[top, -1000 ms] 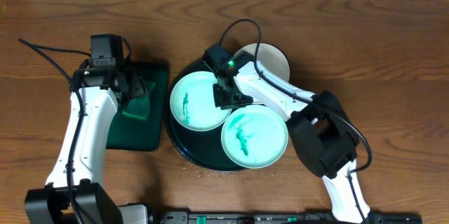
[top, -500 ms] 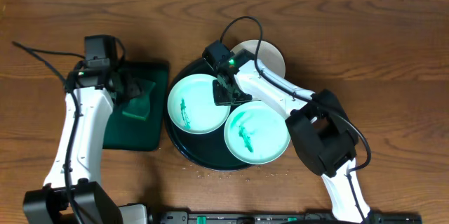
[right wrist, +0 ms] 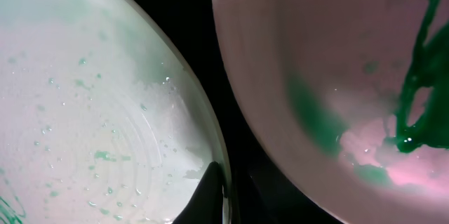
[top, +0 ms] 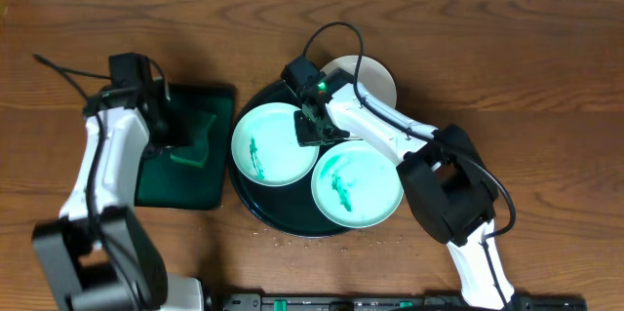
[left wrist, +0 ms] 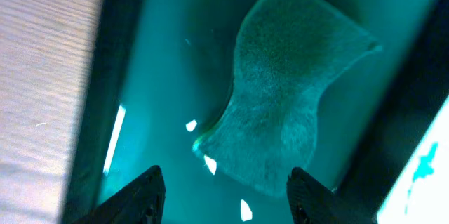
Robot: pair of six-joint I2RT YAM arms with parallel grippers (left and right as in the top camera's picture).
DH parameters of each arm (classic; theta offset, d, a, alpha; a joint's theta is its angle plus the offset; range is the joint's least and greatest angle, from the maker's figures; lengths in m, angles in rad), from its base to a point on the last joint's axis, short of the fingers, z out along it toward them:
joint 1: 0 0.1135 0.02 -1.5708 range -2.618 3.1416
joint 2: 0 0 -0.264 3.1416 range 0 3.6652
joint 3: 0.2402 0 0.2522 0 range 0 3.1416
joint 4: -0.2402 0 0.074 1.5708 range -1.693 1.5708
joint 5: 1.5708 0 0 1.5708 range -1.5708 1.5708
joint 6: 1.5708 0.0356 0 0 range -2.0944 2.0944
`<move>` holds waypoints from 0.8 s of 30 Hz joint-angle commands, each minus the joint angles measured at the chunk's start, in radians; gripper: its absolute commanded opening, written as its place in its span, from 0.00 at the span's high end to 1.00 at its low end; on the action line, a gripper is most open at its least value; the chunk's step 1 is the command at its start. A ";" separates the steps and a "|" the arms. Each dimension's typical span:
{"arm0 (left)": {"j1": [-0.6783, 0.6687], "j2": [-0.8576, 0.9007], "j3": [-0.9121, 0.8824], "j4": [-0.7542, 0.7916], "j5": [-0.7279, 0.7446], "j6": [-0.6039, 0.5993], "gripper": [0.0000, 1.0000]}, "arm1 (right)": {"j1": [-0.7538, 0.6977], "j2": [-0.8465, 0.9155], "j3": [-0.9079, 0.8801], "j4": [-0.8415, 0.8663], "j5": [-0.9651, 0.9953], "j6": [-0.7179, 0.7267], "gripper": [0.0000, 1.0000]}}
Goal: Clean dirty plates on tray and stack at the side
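The black tray (top: 255, 204) holds two pale mint plates with teal smears, a left plate (top: 268, 145) and a right plate (top: 356, 186). A white plate (top: 375, 77) lies at the tray's far right, partly under the right arm. My right gripper (top: 312, 132) is shut on the left plate's right rim. In the right wrist view its gripper (right wrist: 223, 196) shows one finger (right wrist: 210, 194) on the left plate's (right wrist: 91, 112) rim, and the right plate (right wrist: 330, 62) lies across a black gap. My left gripper (top: 174, 128) is open and empty just short of a green sponge (left wrist: 287, 90).
A dark green rectangular tray (top: 210, 101) lies left of the black tray, with the sponge (top: 195, 143) on it. Its wet floor (left wrist: 175, 76) fills the left wrist view. The brown table's wood (left wrist: 42, 76) shows at the left. Small crumbs lie by the black tray's front edge.
The left mint plate has slid slightly left on the tray in my right gripper. My left arm has moved lower over the green tray towards the sponge.
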 commanded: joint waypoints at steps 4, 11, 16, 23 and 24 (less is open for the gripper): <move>0.001 0.079 -0.010 0.056 0.060 0.077 0.43 | 0.012 0.037 0.002 0.014 -0.009 -0.025 0.99; 0.001 0.167 -0.010 0.144 0.109 0.098 0.45 | 0.012 0.037 0.002 0.023 -0.010 -0.024 0.99; -0.019 0.201 -0.010 0.175 0.136 0.099 0.49 | 0.012 0.037 0.002 0.033 -0.018 -0.024 0.99; -0.059 0.285 -0.010 0.180 0.102 0.084 0.61 | 0.012 0.037 0.002 0.027 -0.017 -0.025 0.99; -0.057 0.303 -0.010 0.180 0.071 0.061 0.70 | 0.012 0.037 0.002 0.026 -0.017 -0.025 0.99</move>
